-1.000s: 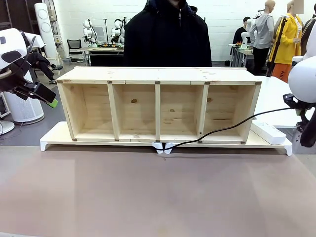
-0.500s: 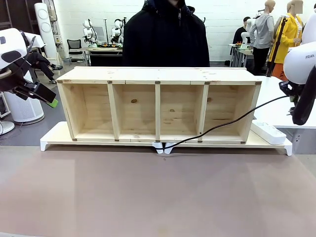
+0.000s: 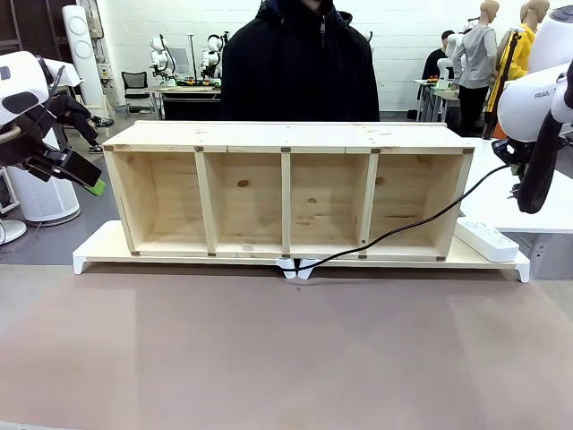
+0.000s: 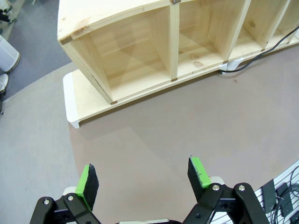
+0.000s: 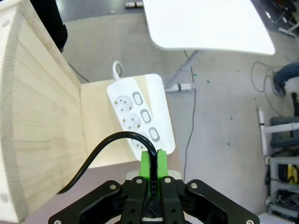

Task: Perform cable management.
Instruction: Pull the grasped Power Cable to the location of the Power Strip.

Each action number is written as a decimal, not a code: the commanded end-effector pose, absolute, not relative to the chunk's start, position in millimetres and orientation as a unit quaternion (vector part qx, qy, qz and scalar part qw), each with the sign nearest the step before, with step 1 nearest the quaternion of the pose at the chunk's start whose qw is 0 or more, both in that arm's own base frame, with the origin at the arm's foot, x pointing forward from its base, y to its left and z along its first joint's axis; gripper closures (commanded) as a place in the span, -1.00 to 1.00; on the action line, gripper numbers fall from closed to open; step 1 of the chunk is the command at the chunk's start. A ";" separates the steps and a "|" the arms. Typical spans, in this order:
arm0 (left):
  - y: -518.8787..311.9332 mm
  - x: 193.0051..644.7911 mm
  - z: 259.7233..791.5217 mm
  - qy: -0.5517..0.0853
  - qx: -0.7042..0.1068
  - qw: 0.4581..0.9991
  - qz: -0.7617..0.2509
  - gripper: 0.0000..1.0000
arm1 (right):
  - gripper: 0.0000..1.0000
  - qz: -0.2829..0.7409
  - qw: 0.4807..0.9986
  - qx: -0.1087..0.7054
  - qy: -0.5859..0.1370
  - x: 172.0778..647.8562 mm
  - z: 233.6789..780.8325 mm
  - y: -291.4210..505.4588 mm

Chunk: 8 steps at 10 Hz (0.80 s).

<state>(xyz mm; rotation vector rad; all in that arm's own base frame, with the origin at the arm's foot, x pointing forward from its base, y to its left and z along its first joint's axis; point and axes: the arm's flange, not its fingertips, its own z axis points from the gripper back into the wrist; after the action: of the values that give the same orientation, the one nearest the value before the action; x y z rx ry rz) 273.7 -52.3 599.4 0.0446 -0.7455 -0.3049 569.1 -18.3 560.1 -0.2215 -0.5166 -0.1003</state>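
The cable (image 3: 403, 227) is a thin black cord running from white clips (image 3: 296, 267) at the front of the wooden shelf (image 3: 286, 136) up to the right. My right gripper (image 5: 154, 157) is shut on it near its plug end, held in the air above the white power strip (image 5: 139, 115). In the front view that gripper (image 3: 514, 172) hangs right of the shelf's end. My left gripper (image 4: 142, 177) stands open with nothing between its green pads, high over the brown table left of the shelf (image 4: 163, 51); the front view shows it (image 3: 89, 182) at the far left.
The shelf has several open compartments and sits on a light wooden riser board (image 3: 98, 249). The power strip (image 3: 488, 240) lies on the riser's right end. A person in a black coat (image 3: 300, 72) stands behind the shelf. A white side table (image 5: 210, 23) stands to the right.
My right arm has risen and swung inward, lifting the cable's end higher so the cord now slopes more steeply up past the shelf's right end. The left arm has not moved.
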 end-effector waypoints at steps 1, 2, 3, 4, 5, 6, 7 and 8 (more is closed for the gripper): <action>-51.4 274.5 599.6 -0.364 0.025 0.919 -0.148 -1.00 | 0.86 -0.043 0.956 -0.129 -0.258 587.3 566.2 -23.4; -51.4 274.5 599.6 -0.364 0.025 0.919 -0.148 -1.00 | 0.86 -0.045 0.956 -0.129 -0.258 589.3 565.0 -24.8; -51.4 274.5 599.6 -0.364 0.025 0.919 -0.148 -1.00 | 0.86 -0.051 0.956 -0.129 -0.260 590.3 565.3 -28.3; -51.4 274.5 599.6 -0.364 0.025 0.919 -0.148 -1.00 | 0.86 -0.058 0.954 -0.128 -0.265 589.6 566.1 -31.3; -51.4 274.5 599.6 -0.364 0.025 0.919 -0.148 -1.00 | 0.86 -0.079 0.950 -0.128 -0.275 587.0 566.3 -32.3; -51.4 274.5 599.6 -0.364 0.025 0.919 -0.148 -1.00 | 0.86 -0.052 0.960 -0.113 -0.250 581.7 557.3 -24.6; -51.4 274.5 599.6 -0.364 0.025 0.919 -0.148 -1.00 | 0.86 -0.052 0.960 -0.113 -0.250 581.7 557.3 -24.6; -51.4 274.5 599.6 -0.364 0.025 0.919 -0.148 -1.00 | 0.86 -0.052 0.960 -0.113 -0.250 581.7 557.3 -24.6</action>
<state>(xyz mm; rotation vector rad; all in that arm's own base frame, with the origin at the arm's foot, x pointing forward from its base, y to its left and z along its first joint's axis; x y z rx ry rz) 273.7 -52.3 599.4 0.0446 -0.7455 -0.3049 580.7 -24.2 556.7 -0.2280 -0.5017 -0.1078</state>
